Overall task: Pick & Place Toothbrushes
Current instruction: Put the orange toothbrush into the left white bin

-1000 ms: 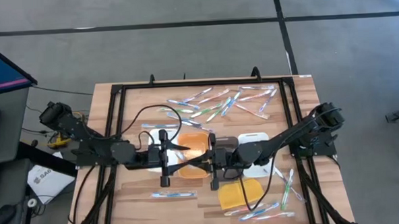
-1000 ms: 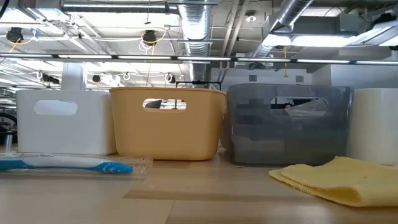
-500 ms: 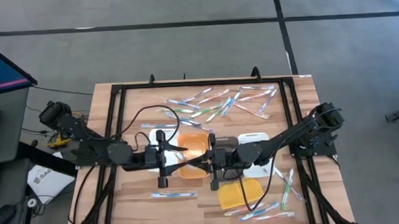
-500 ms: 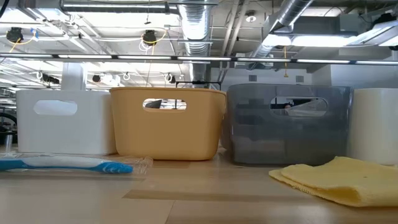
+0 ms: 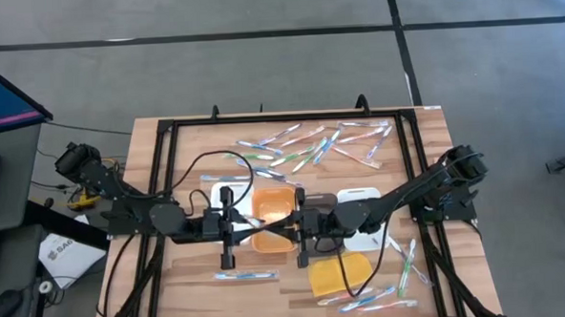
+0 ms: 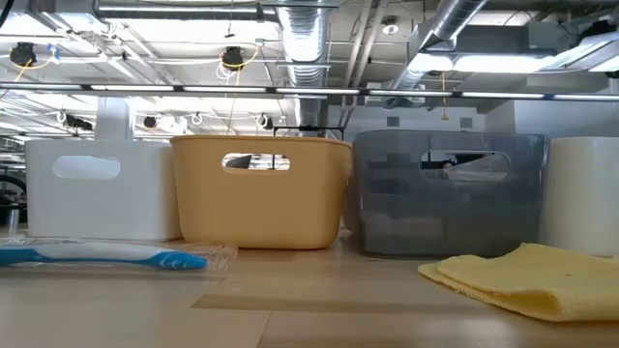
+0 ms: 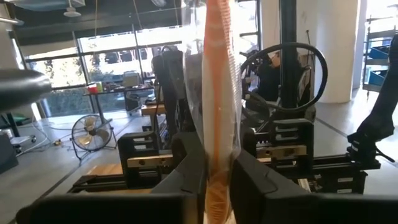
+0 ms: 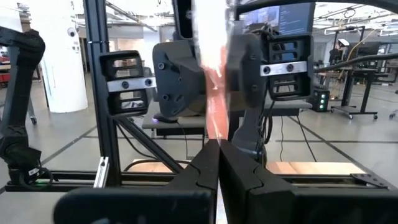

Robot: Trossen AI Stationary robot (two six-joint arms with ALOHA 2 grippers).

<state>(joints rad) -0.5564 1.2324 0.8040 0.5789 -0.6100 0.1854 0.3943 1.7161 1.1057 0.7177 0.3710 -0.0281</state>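
Observation:
An orange toothbrush (image 7: 219, 93) in a clear wrapper stands roughly upright in the air between my two grippers, over the orange tray (image 5: 273, 203). My left gripper (image 7: 217, 186) and my right gripper (image 8: 218, 163) face each other, both level and both shut on it. In the high view they meet mid-table, the left gripper (image 5: 264, 221) beside the right gripper (image 5: 293, 222). Several more toothbrushes (image 5: 311, 148) lie loose on the far part of the table. Neither gripper shows in the low view. My left gripper pinches the wrapped orange handle (image 7: 217, 163) between its two fingers. The fingers come level from the table's left and lie across the brush, which rises above them, clear of the table. My right gripper pinches the same brush lower down (image 8: 216, 134), level from the table's right, across it. The brush rises from its fingers into the left gripper's fingers (image 8: 245, 62).
A white tray (image 5: 229, 194) and a grey tray (image 5: 361, 195) flank the orange one. A yellow cloth (image 5: 340, 271) lies near the front. A blue toothbrush (image 5: 245, 274) lies front left, several others (image 5: 401, 258) front right. A black frame (image 5: 167, 135) edges the table.
My left gripper has shut its fingers on the orange toothbrush that my right gripper holds up. Both arms have otherwise stayed where they were.

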